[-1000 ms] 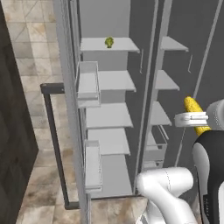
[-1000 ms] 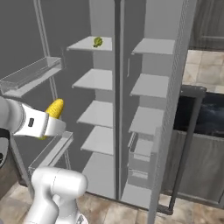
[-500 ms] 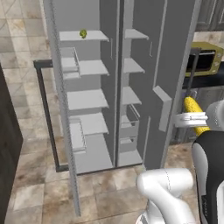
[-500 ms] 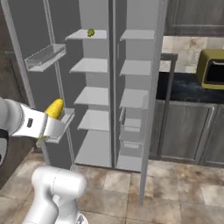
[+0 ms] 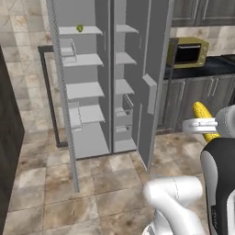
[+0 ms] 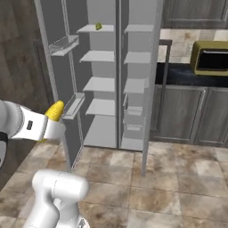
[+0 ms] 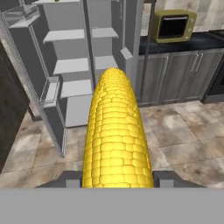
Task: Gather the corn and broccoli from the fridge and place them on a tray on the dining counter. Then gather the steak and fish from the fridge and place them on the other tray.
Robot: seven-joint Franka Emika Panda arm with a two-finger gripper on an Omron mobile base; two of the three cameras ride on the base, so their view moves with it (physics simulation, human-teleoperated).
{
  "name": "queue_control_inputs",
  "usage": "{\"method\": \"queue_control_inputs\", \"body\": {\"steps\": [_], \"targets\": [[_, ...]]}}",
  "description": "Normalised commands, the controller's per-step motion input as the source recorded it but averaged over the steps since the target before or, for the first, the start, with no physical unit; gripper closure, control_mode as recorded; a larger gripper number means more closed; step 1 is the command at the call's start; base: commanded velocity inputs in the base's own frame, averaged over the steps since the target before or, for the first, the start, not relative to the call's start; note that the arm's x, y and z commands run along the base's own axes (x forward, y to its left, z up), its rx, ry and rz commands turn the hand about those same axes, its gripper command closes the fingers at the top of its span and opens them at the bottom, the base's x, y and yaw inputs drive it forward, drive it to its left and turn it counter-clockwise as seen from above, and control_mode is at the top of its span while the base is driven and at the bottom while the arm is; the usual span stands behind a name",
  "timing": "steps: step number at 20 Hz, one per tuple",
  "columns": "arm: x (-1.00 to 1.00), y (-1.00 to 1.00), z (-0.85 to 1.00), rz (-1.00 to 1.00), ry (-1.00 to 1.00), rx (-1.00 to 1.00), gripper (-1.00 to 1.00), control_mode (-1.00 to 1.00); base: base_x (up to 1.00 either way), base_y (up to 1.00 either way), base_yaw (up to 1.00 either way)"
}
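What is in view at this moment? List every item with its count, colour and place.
corn: one, yellow, held in the fingers, away from the fridge
broccoli: one, green, top left fridge shelf
fridge: one, grey, doors open, pale shelves
microwave: one, olive-yellow, on the dark counter right of the fridge
lower cabinets: one run, dark grey, under that counter
floor: tan stone tiles
arm: one, white
fingers: two, dark, closed on the corn

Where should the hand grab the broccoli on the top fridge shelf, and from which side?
Judging from here: grip the broccoli across its lumpy head, coming in level from the open front of the fridge. It sits alone near the shelf's front edge, walls behind and beside; its stalk is too small to make out.
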Motion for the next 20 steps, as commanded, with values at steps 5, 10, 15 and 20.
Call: {"method": "queue_control_inputs", "body": {"steps": [5, 10, 15, 20], "targets": [[0.00, 0.00, 0.00, 0.00, 0.00, 0.00, 1.00, 1.00, -1.00, 0.01, 0.12], [0.00, 0.00, 0.00, 0.00, 0.00, 0.00, 1.00, 1.00, -1.00, 0.00, 0.21], [0.00, 0.00, 0.00, 0.00, 0.00, 0.00, 1.00, 1.00, -1.00, 0.00, 0.23], [0.00, 0.00, 0.00, 0.00, 0.00, 0.00, 1.00, 1.00, -1.00, 0.00, 0.18]]}}
